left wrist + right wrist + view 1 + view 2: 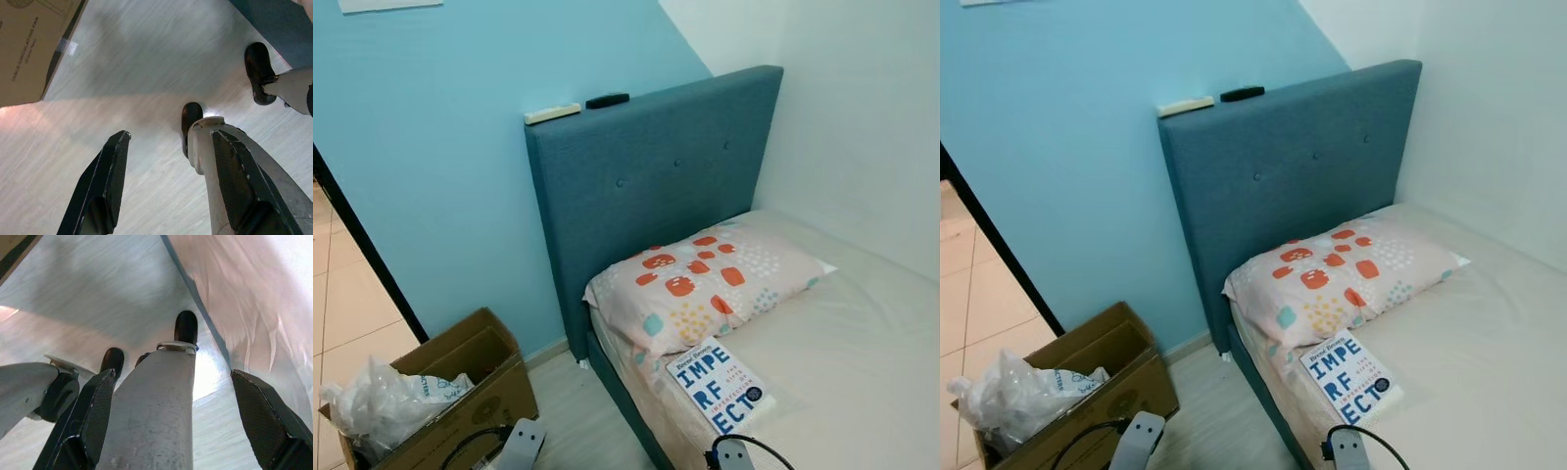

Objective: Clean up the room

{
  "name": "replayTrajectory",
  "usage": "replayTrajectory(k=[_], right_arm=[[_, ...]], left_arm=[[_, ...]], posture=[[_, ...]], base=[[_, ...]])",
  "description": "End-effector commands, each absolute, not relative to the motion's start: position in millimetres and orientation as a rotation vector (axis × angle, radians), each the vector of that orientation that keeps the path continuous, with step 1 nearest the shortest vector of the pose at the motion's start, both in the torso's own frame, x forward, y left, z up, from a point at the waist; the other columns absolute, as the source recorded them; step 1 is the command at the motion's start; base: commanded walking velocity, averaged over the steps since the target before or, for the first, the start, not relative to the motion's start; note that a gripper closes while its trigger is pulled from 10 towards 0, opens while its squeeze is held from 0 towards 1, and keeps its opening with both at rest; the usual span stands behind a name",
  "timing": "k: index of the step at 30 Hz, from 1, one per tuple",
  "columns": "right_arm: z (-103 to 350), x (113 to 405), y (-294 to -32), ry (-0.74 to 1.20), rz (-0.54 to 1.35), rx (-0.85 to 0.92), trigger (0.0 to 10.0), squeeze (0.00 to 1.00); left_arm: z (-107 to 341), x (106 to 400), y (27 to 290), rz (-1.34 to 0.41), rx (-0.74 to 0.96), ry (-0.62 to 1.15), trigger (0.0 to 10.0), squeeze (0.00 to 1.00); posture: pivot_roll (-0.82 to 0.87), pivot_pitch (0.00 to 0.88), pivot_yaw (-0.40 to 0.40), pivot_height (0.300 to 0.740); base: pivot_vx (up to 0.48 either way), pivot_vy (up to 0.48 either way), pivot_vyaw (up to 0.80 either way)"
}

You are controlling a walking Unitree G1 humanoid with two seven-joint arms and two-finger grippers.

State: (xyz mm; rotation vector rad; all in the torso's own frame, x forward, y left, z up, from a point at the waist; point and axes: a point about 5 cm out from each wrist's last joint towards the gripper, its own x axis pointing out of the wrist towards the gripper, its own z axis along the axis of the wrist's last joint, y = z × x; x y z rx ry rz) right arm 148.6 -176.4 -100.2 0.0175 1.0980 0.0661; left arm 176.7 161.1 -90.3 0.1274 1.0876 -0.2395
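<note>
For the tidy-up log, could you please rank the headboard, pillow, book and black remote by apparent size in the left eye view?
1. headboard
2. pillow
3. book
4. black remote

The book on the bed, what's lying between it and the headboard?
The patterned pillow lies between the book and the headboard, seen in both eye views.

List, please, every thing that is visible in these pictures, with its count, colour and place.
book: one, blue and white, on the bed below the pillow
pillow: one, pale with orange spots, against the headboard
headboard: one, dark blue, at the blue wall
remotes: one white, one black, on top of the headboard
cardboard box: one, brown, on the floor
plastic bag: one, white, in the box
left gripper: open, above the floor
right gripper: open, beside the bed
</note>
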Motion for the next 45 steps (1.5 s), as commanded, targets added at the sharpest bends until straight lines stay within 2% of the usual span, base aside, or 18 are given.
replayTrajectory(k=[1, 5, 25, 45], right_arm=[[-101.7, 145.7, -172.5, 1.114, 0.078, 0.018, 10.0, 0.0], [-102.2, 144.5, -172.4, 1.118, 0.077, 0.018, 10.0, 0.0], [-103.7, 140.1, -174.5, 1.135, 0.075, -0.001, 10.0, 0.0], [-104.7, 138.4, -173.4, 1.161, 0.062, 0.026, 10.0, 0.0]], left_arm=[[-91.1, 174.7, 161.6, -0.239, 0.126, 1.097, 10.0, 0.0], [-90.8, 175.5, 161.3, -0.234, 0.119, 1.089, 10.0, 0.0], [-91.0, 174.9, 160.6, -0.232, 0.115, 1.081, 10.0, 0.0], [-89.4, 177.7, 161.5, -0.25, 0.151, 1.05, 10.0, 0.0]], posture=[[0.0, 0.0, -0.007, 0.722], [0.01, 0.0, -0.007, 0.722], [0.0, 0.0, -0.007, 0.722], [0.0, 0.0, -0.006, 0.722]], base=[[-0.48, 0.0, 0.0], [-0.48, 0.0, 0.0], [0.0, 0.0, 0.0], [0.0, 0.0, -0.8]])
